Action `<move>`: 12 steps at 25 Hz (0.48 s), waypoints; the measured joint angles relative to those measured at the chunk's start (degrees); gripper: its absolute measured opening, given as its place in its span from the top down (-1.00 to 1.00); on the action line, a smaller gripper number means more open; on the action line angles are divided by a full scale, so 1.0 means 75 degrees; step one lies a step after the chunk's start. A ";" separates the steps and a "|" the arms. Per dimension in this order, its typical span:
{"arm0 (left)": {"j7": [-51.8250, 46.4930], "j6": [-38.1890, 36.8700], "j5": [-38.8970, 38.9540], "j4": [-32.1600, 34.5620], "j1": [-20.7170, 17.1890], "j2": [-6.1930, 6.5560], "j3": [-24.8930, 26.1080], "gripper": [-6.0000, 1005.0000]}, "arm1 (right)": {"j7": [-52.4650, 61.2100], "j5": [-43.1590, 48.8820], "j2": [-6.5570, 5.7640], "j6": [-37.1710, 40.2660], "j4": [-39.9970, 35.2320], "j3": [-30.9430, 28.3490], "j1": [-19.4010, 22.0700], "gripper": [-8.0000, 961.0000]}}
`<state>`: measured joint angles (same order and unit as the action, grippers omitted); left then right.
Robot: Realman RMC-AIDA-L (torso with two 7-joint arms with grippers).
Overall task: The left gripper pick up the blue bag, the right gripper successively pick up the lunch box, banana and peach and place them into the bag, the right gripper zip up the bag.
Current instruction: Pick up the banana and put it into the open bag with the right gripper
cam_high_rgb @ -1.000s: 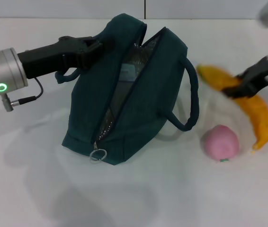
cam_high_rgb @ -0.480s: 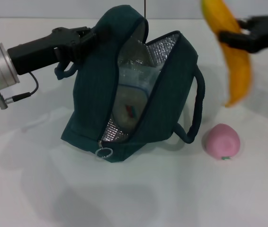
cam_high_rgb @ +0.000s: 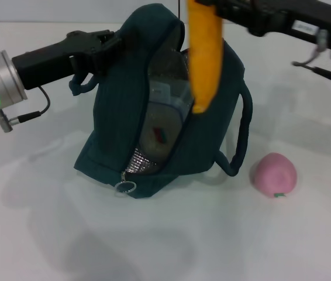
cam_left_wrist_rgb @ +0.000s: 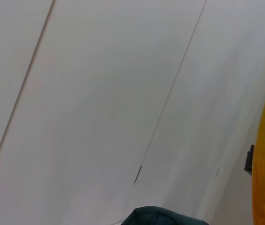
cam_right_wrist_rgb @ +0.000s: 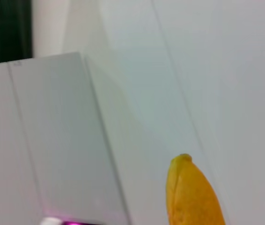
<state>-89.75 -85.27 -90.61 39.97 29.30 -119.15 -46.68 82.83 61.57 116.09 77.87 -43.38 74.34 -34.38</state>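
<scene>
My right gripper (cam_high_rgb: 215, 7) clamps the banana (cam_high_rgb: 204, 55), hanging over the blue bag (cam_high_rgb: 154, 134)'s open mouth. Left gripper (cam_high_rgb: 111, 44) pinches the bag's side fabric. Lower it straight, clear of the zipper edge.

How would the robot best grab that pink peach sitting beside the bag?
Probably from straight above, fingers closing across its widest middle. The peach is round, lies alone on the table beside the blue bag, and its top is uncovered, so nothing blocks a downward approach.

White table (cam_high_rgb: 224, 246) carries the blue bag (cam_high_rgb: 116, 140) and peach (cam_high_rgb: 275, 175).
</scene>
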 joint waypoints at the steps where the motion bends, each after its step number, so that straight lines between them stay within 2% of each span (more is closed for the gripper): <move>1: 0.0000 0.0001 -0.0001 -0.0001 0.0009 -0.0002 -0.0005 0.91 | -0.0140 -0.0085 0.0007 0.0037 0.0196 0.0066 -0.0105 0.12; 5: 0.0006 0.0011 -0.0022 -0.0020 0.0058 -0.0015 -0.0021 0.91 | -0.1095 -0.0830 0.0014 -0.0220 0.0849 0.0922 -0.0557 0.12; 12: 0.0014 0.0027 -0.0024 -0.0030 0.0079 -0.0028 -0.0019 0.91 | -0.1686 -0.1357 0.0013 -0.0651 0.0992 0.1866 -0.0623 0.12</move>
<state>-89.65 -85.07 -90.79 39.75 29.89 -119.35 -46.83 70.18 51.39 116.19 72.99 -35.93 88.33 -39.05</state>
